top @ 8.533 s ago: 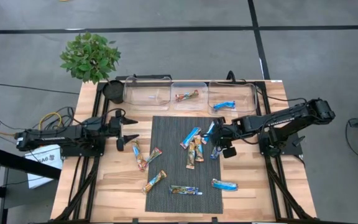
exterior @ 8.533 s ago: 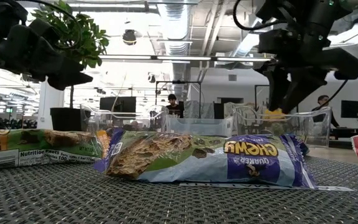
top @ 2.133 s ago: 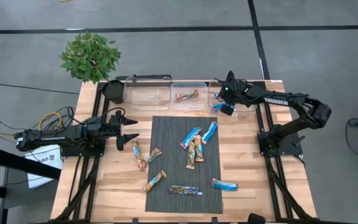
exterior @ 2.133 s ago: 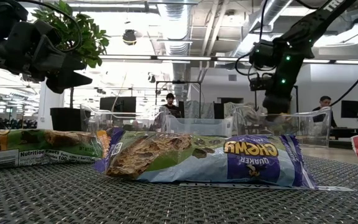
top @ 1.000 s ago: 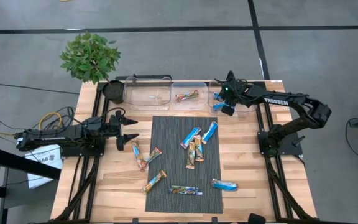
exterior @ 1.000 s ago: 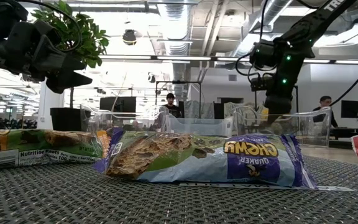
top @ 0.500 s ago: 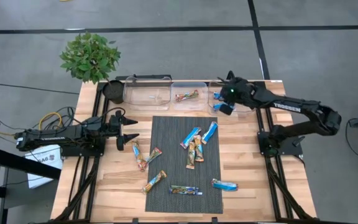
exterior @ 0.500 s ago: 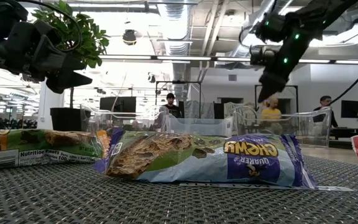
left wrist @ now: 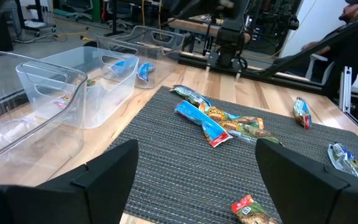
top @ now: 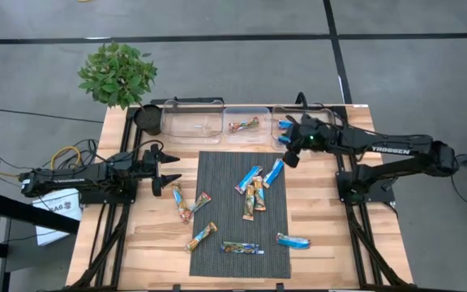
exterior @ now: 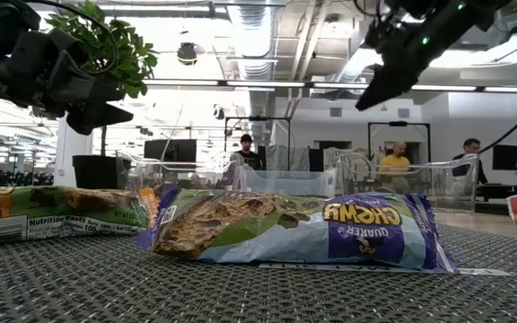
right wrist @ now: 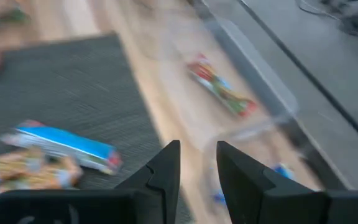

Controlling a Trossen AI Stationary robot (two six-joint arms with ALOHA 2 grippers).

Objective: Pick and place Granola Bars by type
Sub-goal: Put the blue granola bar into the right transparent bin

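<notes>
Several granola bars lie on the dark mat [top: 244,212] and on the wood beside it: blue ones [top: 274,172] [top: 293,240] and tan-orange ones [top: 250,199] [top: 202,235]. One tan-orange bar [top: 243,125] lies in the middle clear bin [top: 246,113]. Blue bars [top: 284,135] lie in the right bin [top: 319,122]. My right gripper [top: 289,158] [right wrist: 197,146] hangs above the table by the right bin's near left corner, open by a narrow gap, with nothing in it. At the mat's left side my left gripper [top: 174,169] [left wrist: 196,149] waits open.
A third clear bin [top: 193,120] stands at the far left of the row, beside a dark pot [top: 147,118] and a plant [top: 117,75]. People show in the room beyond the table [exterior: 393,160]. Bare wood lies right of the mat.
My right gripper has risen and swung from the mat's right side to the right bin, tipping from pointing down to a slant. Its gap has narrowed. One blue bar has gone from the mat's right side into the right bin; the other bars have stayed where they were.
</notes>
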